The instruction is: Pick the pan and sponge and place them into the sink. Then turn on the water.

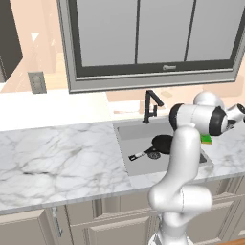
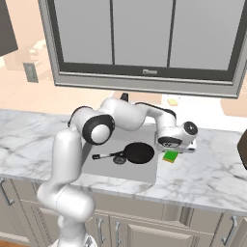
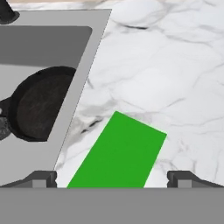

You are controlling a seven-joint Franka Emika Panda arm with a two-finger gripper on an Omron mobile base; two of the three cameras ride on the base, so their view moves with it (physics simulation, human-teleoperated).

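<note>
You see the pan (image 2: 140,152) already lying in the sink (image 2: 99,166), its bowl toward the right wall and its handle running out to about 9 o'clock in the right base view, ending in a black tip. In the left base view the pan (image 1: 161,144) sits mid-basin with the handle pointing to roughly 8 o'clock.

The sponge (image 2: 170,156) lies flat on the marble counter (image 2: 207,169), just beside the sink's right rim and outside the basin. In the hand view the sponge (image 3: 118,151) fills the lower centre, its long side slanting toward 1 o'clock, with the sink's rim (image 3: 83,87) close at its 10 o'clock and the pan (image 3: 41,103) beyond that rim at 9 o'clock.

The gripper (image 2: 176,147) hangs directly over the sponge. In the hand view your two fingertips (image 3: 43,178) stand wide apart at the bottom corners, with the sponge's near end between them, so the jaws are spread and hold nothing. You cannot tell from these views whether the tips touch the counter.

The black faucet (image 1: 151,106) stands at the back of the sink, at 12 o'clock from the pan in the left base view. The arm's own elbow (image 1: 198,118) covers the sink's right end and part of the sponge (image 1: 206,139) in that view. A window (image 2: 140,38) spans the wall behind, and cabinet doors (image 1: 115,225) run below the counter.
</note>
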